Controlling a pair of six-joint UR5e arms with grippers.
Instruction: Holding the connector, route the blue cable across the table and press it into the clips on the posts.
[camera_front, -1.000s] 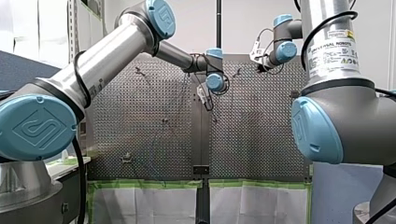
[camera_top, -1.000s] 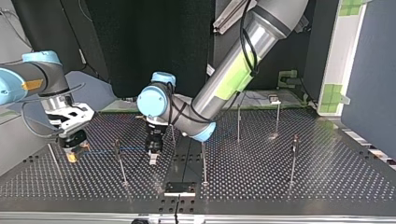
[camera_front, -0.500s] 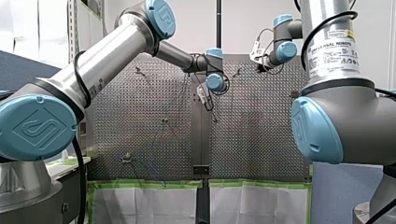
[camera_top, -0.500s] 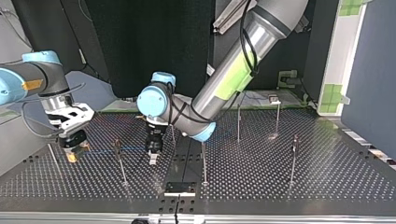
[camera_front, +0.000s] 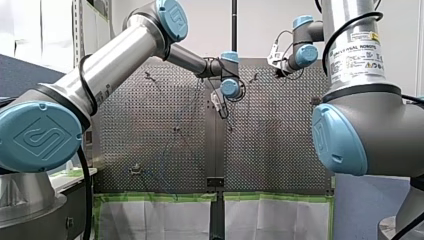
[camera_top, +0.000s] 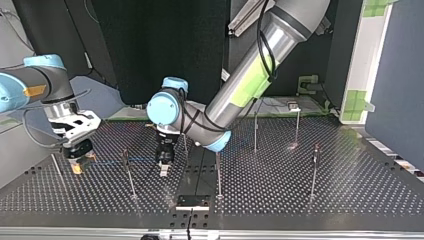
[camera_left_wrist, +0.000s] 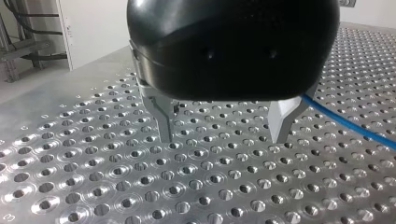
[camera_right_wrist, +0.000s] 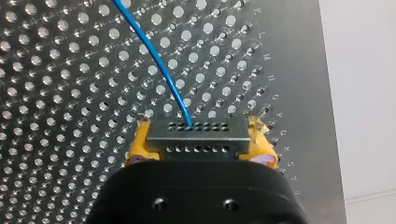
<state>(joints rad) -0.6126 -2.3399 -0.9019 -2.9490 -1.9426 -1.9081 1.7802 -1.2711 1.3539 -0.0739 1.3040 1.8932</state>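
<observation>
My right gripper (camera_right_wrist: 198, 140) pinches the connector (camera_right_wrist: 196, 128) between its yellow pads (camera_right_wrist: 138, 148), with one pad on each short end. The connector is a flat grey metal bar, rectangular, with two rows of small round holes on its face. The blue cable (camera_right_wrist: 156, 56) leaves the upper row near the middle and arcs away over the table (camera_right_wrist: 56, 93). The cable is thin and round, with a smooth jacket. The table is bare matte metal plate with a dense grid of countersunk holes (stamped letters run along one edge).

My left gripper (camera_left_wrist: 223, 133) has a black rounded housing and two tapered metal fingers (camera_left_wrist: 163, 123). They are spread wide with nothing between them, tips just above the plate. The cable runs close by the outer side of one finger; whether it touches, cannot tell.

In the top view the right gripper sits low at the left and the left gripper near the middle, pointing down. The cable runs as a nearly level line between them. It passes a thin metal post (camera_top: 129, 175) topped by a small dark clip (camera_top: 125, 154). Whether the cable is seated in the clip is too small to tell. More slim upright posts (camera_top: 314, 170) stand to the right, well apart. A small black plate (camera_top: 192, 201) lies at the near edge.
</observation>
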